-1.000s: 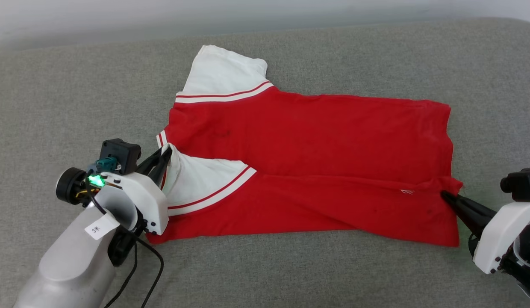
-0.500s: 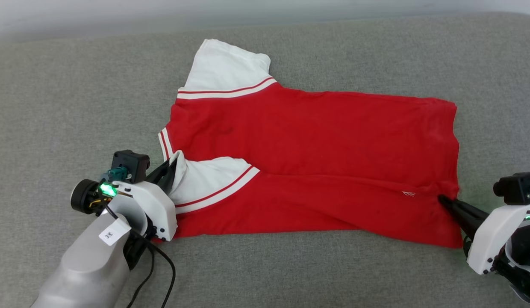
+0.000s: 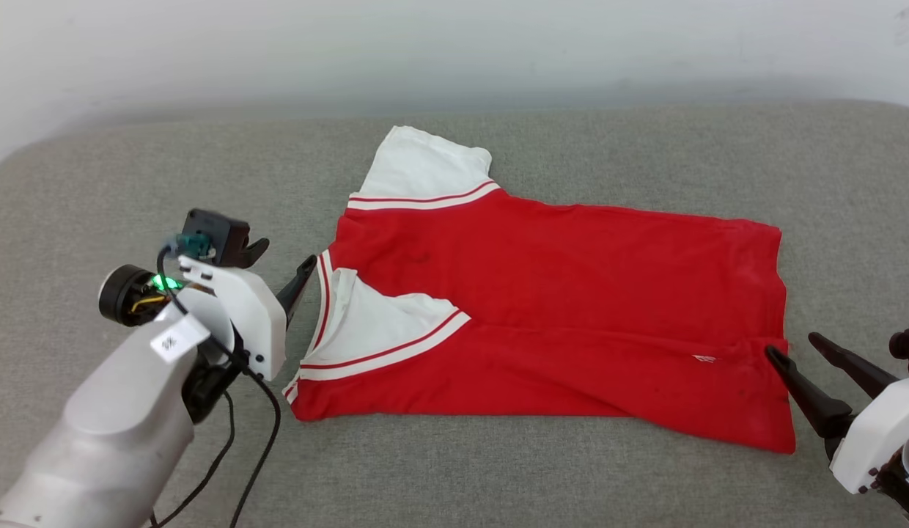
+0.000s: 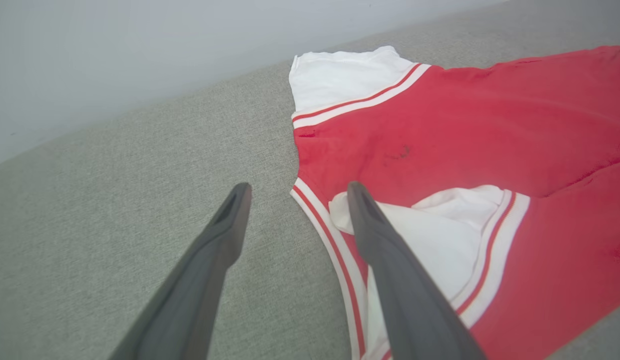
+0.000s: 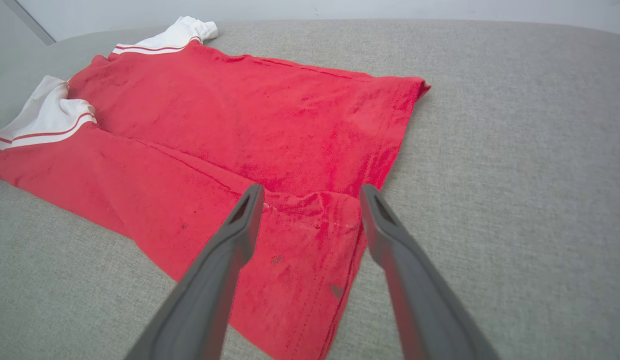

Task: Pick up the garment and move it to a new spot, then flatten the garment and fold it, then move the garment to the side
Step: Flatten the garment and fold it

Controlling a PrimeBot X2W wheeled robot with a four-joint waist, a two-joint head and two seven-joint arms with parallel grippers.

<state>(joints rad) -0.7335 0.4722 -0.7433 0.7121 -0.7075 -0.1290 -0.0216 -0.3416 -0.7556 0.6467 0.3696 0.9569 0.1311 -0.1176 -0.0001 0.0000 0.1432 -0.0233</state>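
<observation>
The garment (image 3: 572, 279), a red T-shirt with white sleeves, lies across the grey cushion, collar end to the left and hem to the right. Its near edge is folded over toward the middle, with one white sleeve (image 3: 374, 323) lying on top. My left gripper (image 3: 282, 258) is open just left of the striped collar, nothing between its fingers. In the left wrist view the left gripper (image 4: 298, 187) straddles the collar edge of the garment (image 4: 465, 125). My right gripper (image 3: 792, 345) stands open at the hem's near right corner. The right wrist view has the right gripper (image 5: 311, 190) hovering above the garment (image 5: 240, 115).
The grey padded surface (image 3: 498, 469) runs all around the shirt, with a pale wall (image 3: 454, 51) behind its rounded far edge. A black cable (image 3: 260, 447) hangs from my left forearm.
Both grippers have opened and let go of the garment, which now rests folded on the cushion. The head camera has shifted, so the whole picture sits lower with more wall in it.
</observation>
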